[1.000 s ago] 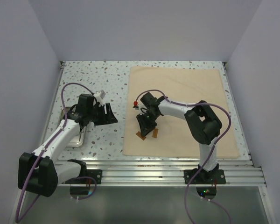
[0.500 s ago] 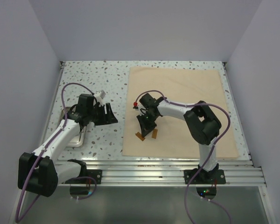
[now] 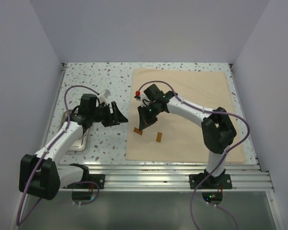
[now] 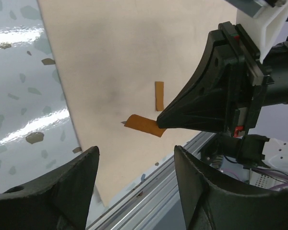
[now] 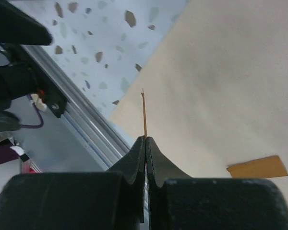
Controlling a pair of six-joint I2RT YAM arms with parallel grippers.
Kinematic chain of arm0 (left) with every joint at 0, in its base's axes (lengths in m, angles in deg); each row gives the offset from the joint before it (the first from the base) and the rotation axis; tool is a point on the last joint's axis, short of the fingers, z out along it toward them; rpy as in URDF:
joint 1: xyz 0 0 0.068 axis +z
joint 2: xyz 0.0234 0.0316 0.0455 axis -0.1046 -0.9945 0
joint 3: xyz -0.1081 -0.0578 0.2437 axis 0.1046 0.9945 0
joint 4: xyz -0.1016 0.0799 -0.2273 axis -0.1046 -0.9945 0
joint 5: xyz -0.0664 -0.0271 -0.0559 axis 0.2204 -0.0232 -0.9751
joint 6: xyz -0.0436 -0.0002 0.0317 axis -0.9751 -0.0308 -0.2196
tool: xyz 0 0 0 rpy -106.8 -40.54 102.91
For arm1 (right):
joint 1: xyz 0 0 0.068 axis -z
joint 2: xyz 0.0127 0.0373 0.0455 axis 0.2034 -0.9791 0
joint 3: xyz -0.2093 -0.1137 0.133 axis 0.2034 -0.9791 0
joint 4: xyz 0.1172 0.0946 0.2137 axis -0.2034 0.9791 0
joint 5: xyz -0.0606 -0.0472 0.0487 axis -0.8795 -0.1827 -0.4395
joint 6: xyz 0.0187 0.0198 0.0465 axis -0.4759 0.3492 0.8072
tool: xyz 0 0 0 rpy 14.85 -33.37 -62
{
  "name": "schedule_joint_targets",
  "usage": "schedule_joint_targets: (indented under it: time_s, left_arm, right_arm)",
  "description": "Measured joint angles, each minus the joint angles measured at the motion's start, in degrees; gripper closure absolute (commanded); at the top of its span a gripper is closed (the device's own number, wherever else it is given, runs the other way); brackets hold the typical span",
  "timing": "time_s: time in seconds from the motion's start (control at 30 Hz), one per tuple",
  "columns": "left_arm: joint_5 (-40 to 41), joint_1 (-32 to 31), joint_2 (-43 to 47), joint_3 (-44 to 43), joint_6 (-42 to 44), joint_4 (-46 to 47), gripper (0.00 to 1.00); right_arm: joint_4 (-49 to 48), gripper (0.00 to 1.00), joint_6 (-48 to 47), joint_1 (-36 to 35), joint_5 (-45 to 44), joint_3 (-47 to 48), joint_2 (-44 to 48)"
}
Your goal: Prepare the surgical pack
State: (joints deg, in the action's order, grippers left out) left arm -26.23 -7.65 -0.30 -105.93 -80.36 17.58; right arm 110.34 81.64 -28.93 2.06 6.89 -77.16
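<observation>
The tan cloth point(image 3: 187, 110) lies flat on the right half of the table. My right gripper point(image 3: 143, 124) is shut on a brown strip point(image 3: 138, 131) and holds it just above the cloth's left edge. In the right wrist view that strip point(image 5: 144, 112) shows edge-on, sticking out of the closed fingertips point(image 5: 146, 140). A second brown strip point(image 3: 159, 137) lies flat on the cloth nearby. My left gripper point(image 3: 118, 116) hangs open and empty over the speckled table, pointing at the held strip point(image 4: 144, 125). The steel tray point(image 3: 79, 142) sits partly hidden under the left arm.
Speckled tabletop point(image 3: 101, 76) lies left of the cloth. An aluminium rail point(image 3: 158, 170) runs along the near edge. Walls close in the back and both sides.
My right gripper closed on one brown strip, lifted it and carried it left toward the cloth's edge. The left gripper swung right toward it and opened slightly.
</observation>
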Motion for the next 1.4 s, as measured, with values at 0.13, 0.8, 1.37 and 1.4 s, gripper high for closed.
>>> schedule_joint_targets:
  time_s: [0.13,0.8,1.37,1.4]
  left_arm:
    - [-1.81,0.00,-0.02,-0.09,-3.39,2.93,0.32]
    - [-1.75,0.00,0.02,-4.31,-6.88,6.84,0.34]
    - [-8.72,0.00,-3.91,-4.55,-5.46,8.28,0.32]
    - [-9.40,0.00,-3.91,-4.55,-5.27,8.70,0.32]
  right_arm:
    - [-1.14,1.00,2.14,0.37,2.64,2.60,1.73]
    - [-11.91,1.00,13.42,5.99,17.90,5.16,2.05]
    - [-15.47,1.00,14.95,8.57,23.58,5.01,3.23]
    - [-15.61,1.00,14.93,8.63,23.96,4.79,3.45]
